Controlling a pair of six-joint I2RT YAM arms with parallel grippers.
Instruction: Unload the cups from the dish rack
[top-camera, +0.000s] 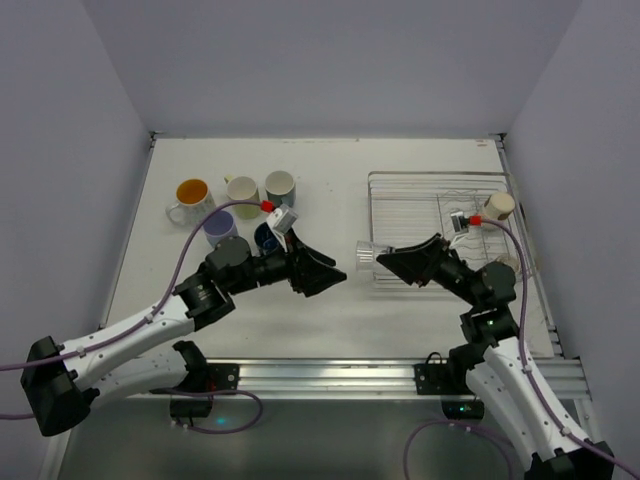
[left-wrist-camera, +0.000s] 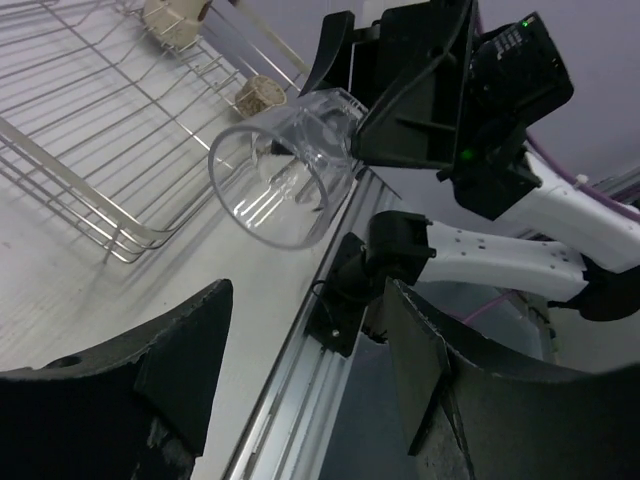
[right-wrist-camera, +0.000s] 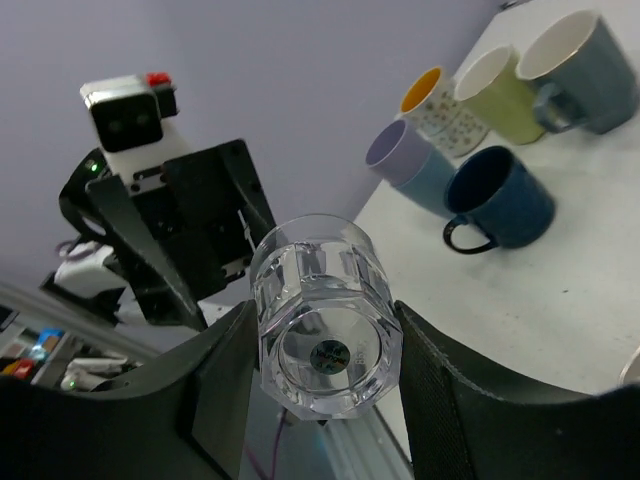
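White table (top-camera: 330, 170), silver rail (top-camera: 330, 372) along near edge, pale grey walls (top-camera: 330, 60)

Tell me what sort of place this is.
Probably a robotics test cell, not a kitchen: a white table boxed by bare walls, two robot arms bolted to a metal rail, and a dish rack and cups staged as props.

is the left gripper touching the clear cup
No, the left gripper is open with a gap to the clear cup, which only the right gripper holds.

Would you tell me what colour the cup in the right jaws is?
The cup is clear and colourless, faceted; the right wrist view shows it best.
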